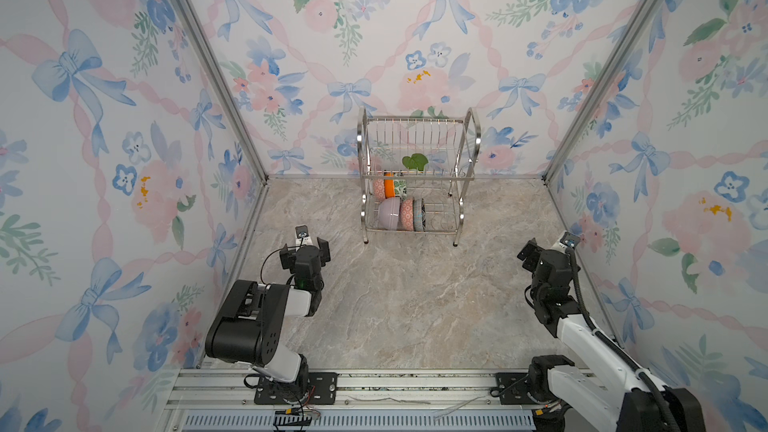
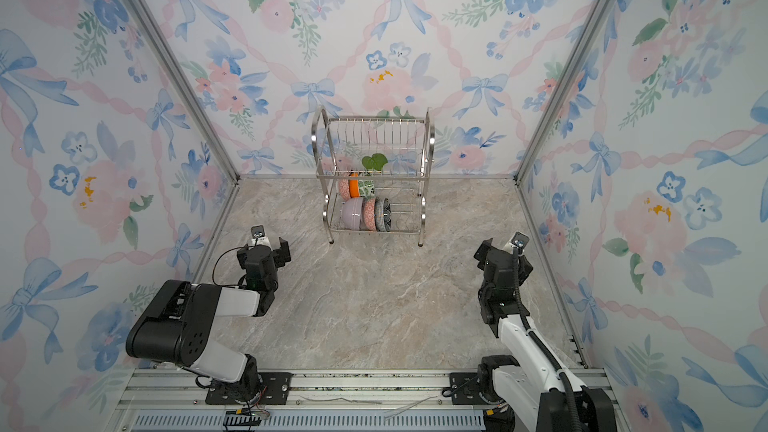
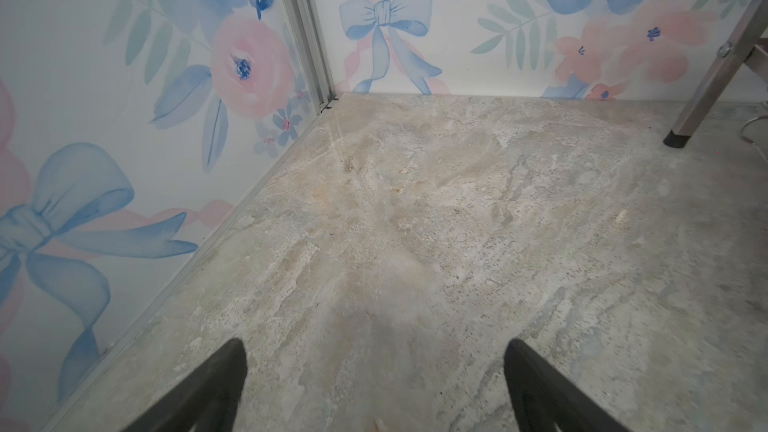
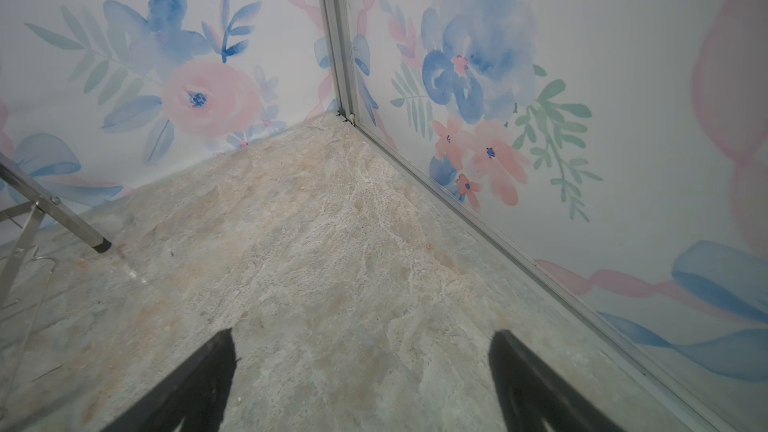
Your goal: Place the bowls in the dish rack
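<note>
1. The dish rack (image 1: pixel 476 135) (image 2: pixel 430 139) stood on its legs at the back middle of the marble-look table (image 1: pixel 395 305), close to the flowered back wall (image 1: pixel 415 35).
2. In both top views, three bowls stood on edge in a row at the left of the lower tier: a lilac bowl (image 1: pixel 388 213) (image 2: pixel 352 211), a pink-patterned bowl (image 1: pixel 406 214) against it, and a dark patterned bowl (image 1: pixel 420 214) next along.
3. Behind and above that row, a pink bowl (image 1: pixel 378 189), an orange bowl (image 1: pixel 389 189) and a green leaf-print bowl (image 1: pixel 400 187) were packed together just under the upper tier's front rail. Which tier carried them could not be told.
4. A bright green leaf shape (image 1: pixel 414 162) showed through the wires above them. Whether it belonged to a bowl was unclear.
5. The left gripper (image 1: pixel 304 252) (image 3: pixel 374 347) hung over bare table near the left wall (image 1: pixel 104 160), jaws spread wide with nothing between them. It was well apart from the rack, and its wrist view caught only a rack leg (image 3: pixel 696 110).
6. The right gripper (image 1: pixel 548 255) (image 4: pixel 362 335) hung near the right wall (image 1: pixel 685 160), likewise wide open and empty. The other front leg (image 4: pixel 62 216) showed at the edge of its wrist view.
</note>
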